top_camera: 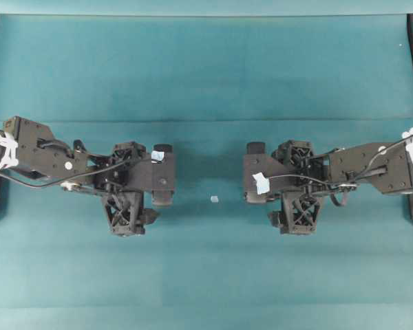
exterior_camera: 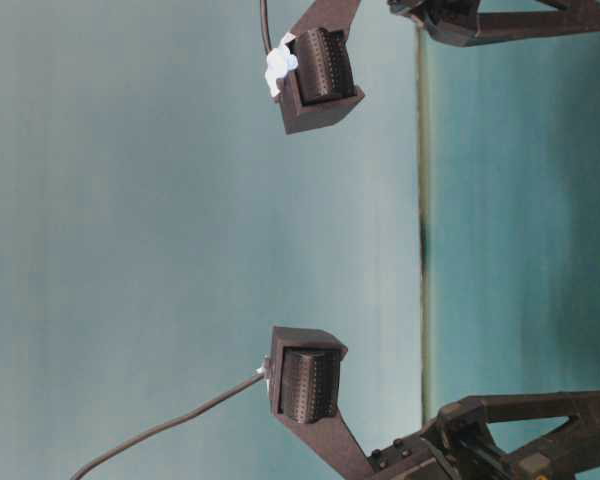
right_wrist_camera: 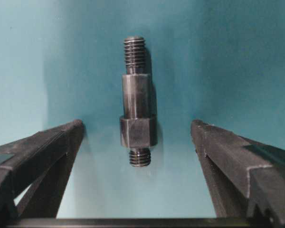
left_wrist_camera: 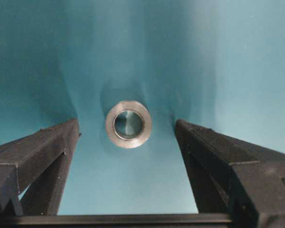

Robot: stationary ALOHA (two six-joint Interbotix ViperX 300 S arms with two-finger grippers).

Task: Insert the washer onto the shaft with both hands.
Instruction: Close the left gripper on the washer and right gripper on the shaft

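Both sets of jaws wide open, holding nothing. Washer [left_wrist_camera: 128, 124] lies flat mid-frame in the left wrist view, shaft [right_wrist_camera: 137, 101] centre in the right's, both on the table [top_camera: 206, 275]. I'd drop straight, staying centred, before pinching.

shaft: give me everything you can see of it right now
The shaft is a short dark grey metal rod lying flat on the teal cloth, lengthwise away from the camera. Threaded at both ends, smooth mid-section, wider collar near the close end. It lies between the open right gripper fingers, untouched. Hidden under the gripper overhead.
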